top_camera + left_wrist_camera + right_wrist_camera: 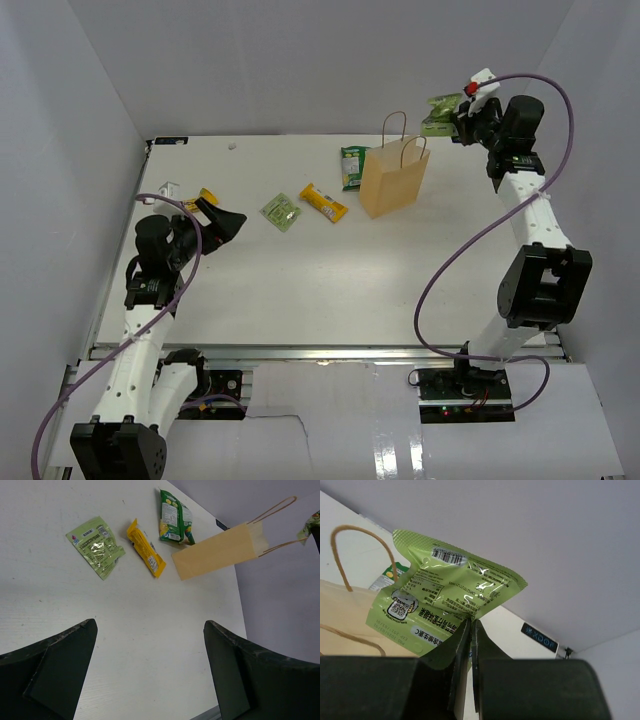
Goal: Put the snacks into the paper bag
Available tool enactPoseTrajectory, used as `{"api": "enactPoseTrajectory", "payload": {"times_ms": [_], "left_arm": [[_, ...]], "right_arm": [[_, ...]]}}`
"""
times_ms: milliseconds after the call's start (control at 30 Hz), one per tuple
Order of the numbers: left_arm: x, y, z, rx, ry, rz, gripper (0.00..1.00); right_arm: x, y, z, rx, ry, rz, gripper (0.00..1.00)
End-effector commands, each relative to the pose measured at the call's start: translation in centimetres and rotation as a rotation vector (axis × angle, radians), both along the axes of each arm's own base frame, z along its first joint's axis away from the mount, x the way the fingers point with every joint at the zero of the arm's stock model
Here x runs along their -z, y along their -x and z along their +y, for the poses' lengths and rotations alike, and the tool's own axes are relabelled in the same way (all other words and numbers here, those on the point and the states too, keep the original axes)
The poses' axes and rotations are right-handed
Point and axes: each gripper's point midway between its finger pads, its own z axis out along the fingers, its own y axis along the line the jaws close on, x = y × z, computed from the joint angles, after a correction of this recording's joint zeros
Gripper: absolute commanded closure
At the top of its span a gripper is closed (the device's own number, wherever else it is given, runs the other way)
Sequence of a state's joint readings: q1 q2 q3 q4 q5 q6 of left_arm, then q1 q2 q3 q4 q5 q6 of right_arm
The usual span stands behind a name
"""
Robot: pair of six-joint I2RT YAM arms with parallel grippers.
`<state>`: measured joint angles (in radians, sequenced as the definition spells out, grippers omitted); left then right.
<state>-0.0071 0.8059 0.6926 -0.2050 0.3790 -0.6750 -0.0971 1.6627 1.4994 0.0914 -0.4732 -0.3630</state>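
- Tan kraft paper bag (pixel 393 180), top view: it stands upright on the far right part of the white table (pixel 300 290), handles up.
- Top view, snacks on the table: a green pouch (pixel 353 166) lies just beside the bag on its far left side. A yellow-orange bar (pixel 323 202) lies left of the bag, and a pale-green square (pixel 281 212) lies left of the bar. A yellow packet (pixel 207 196) lies at the far side of the left pincer (pixel 225 222), partly hidden.
- Top view, right arm: the right pincer (pixel 455 115) is raised off the table, just right of the bag handles, with a held pale-green packet (pixel 440 105).
- Left wrist view: the left pincer (pixel 150 625) has its fingers (pixel 60 675) wide apart with nothing between them, above bare table (pixel 125 610). Beyond it lie the pale-green square (pixel 96 545), the yellow-orange bar (pixel 146 547) and the green pouch (pixel 174 517), with the paper bag (pixel 220 550) next to the pouch.
- Right wrist view: the right pincer (pixel 470 625) is clamped on the lower edge of the held pale-green packet (pixel 450 587), barcode side facing the camera. The paper bag (pixel 345 610) shows at the left, beyond the packet, one handle looping up.
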Motion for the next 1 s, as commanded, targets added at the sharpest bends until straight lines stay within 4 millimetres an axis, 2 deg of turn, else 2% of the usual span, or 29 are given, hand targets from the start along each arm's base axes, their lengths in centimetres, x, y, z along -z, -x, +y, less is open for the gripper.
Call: {"api": "enactPoseTrajectory", "payload": {"times_ms": [0, 33, 67, 233, 300, 333, 400, 633, 733, 800, 900, 933, 967], "left_arm": [[-0.7, 0.7, -0.2, 0.013, 0.006, -0.038, 0.02], [-0.7, 0.8, -0.2, 0.012, 0.006, -0.035, 0.02], [-0.8, 0.9, -0.2, 0.012, 0.006, -0.039, 0.02], [-0.8, 1.3, -0.1, 0.006, 0.009, -0.039, 0.02], [-0.8, 1.3, -0.3, 0.013, 0.015, -0.036, 0.02], [-0.9, 1.4, -0.4, 0.022, 0.016, -0.038, 0.02], [-0.9, 1.3, -0.6, 0.032, 0.019, -0.033, 0.02], [-0.9, 0.7, -1.2, 0.068, 0.032, -0.025, 0.02], [-0.8, 0.2, -1.5, 0.083, 0.043, -0.014, 0.02], [-0.7, -0.2, -1.7, 0.087, 0.056, -0.007, 0.02], [0.2, -1.3, -2.7, 0.093, 0.069, 0.043, 0.02], [0.0, -1.5, -3.8, 0.116, 0.071, 0.047, 0.02], [1.0, -2.1, -4.5, 0.120, 0.068, 0.088, 0.02]], "right_arm": [[-4.2, -1.7, 1.2, -0.011, 0.132, -0.191, 0.92], [-5.3, -1.9, 1.7, -0.019, 0.138, -0.218, 0.92], [-5.6, -2.0, 1.9, -0.023, 0.142, -0.227, 0.92], [-4.9, -2.0, 4.0, -0.091, 0.229, -0.268, 0.92], [-3.9, -1.2, 4.5, -0.131, 0.269, -0.292, 0.92], [-3.5, -0.8, 6.1, -0.174, 0.313, -0.321, 0.92], [-2.3, 0.4, 7.0, -0.239, 0.347, -0.341, 0.92], [-0.1, 0.9, 7.8, -0.305, 0.445, -0.353, 0.92], [-0.1, 0.8, 7.8, -0.306, 0.458, -0.352, 0.81], [0.0, 0.8, 7.8, -0.310, 0.462, -0.346, 0.68], [-0.2, 1.1, 7.9, -0.320, 0.453, -0.333, 0.56], [-0.3, 1.2, 7.8, -0.317, 0.445, -0.331, 0.54], [-0.4, 1.3, 7.8, -0.314, 0.439, -0.328, 0.51]]}}
